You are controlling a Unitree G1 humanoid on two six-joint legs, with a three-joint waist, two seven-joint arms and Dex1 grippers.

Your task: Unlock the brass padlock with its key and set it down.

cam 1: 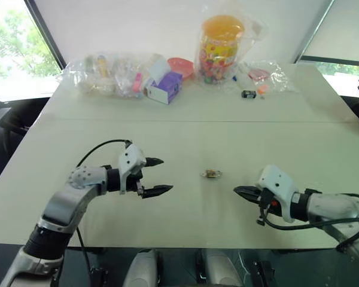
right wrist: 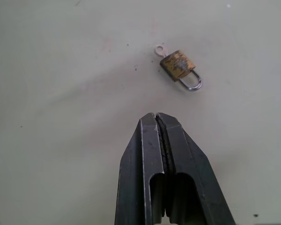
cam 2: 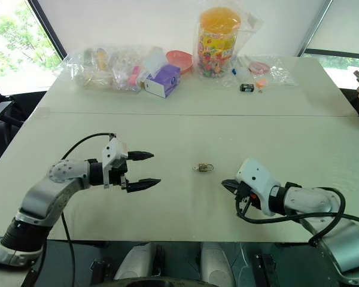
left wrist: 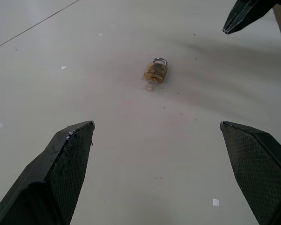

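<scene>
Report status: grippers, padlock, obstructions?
Left gripper open, right gripper shut, both empty. Brass padlock lying on table between them, key inserted. Nothing blocking.

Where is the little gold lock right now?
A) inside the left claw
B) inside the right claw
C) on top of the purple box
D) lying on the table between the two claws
D: the brass padlock lies on the bare table, apart from the open left claw and the shut right claw.

Legible text, labels, brands, numbers, signs: none I can read. The purple-and-white cardboard box (cam 2: 163, 81) and the clear plastic jar with an orange lid (cam 2: 216, 42) carry printing too small for me to make out.
</scene>
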